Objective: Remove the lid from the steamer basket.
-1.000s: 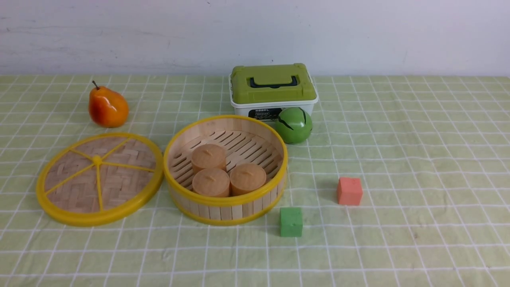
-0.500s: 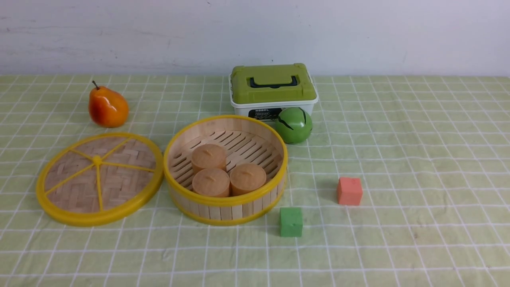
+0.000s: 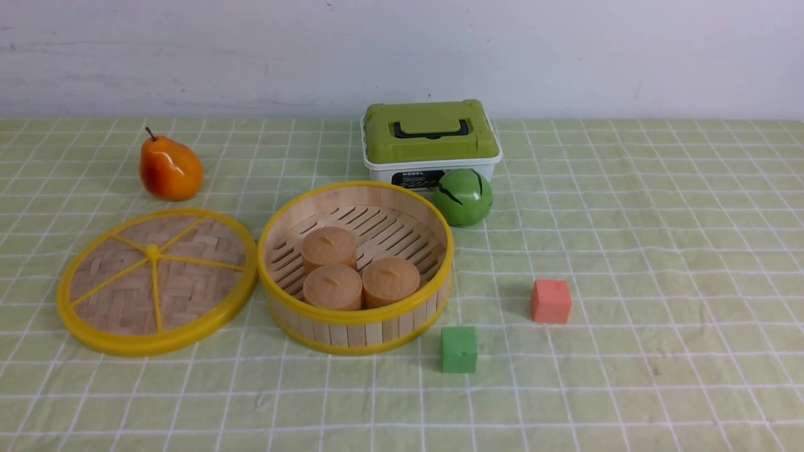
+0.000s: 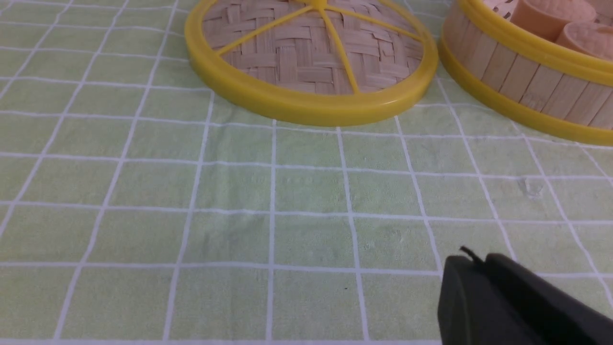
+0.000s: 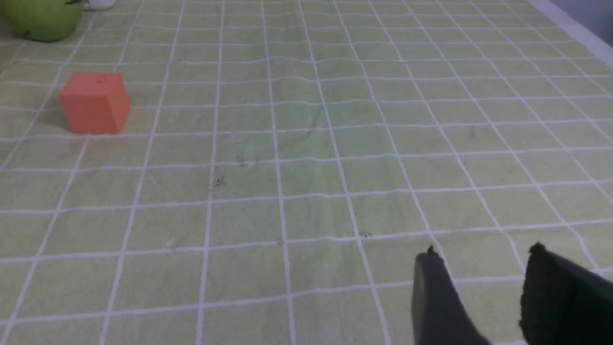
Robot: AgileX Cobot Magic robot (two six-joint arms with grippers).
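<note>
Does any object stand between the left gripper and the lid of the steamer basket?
Nothing visible does: in the left wrist view, only bare checked cloth shows between the left gripper and the lid. The lid already lies off the steamer basket, beside it on the cloth.

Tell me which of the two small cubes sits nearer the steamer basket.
The green cube, beside the basket's near-right wall; the red one sits farther right.

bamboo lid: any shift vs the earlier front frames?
No. In the front view the bamboo lid lies at the same spot on the checked cloth, its rim still beside the steamer basket.
</note>
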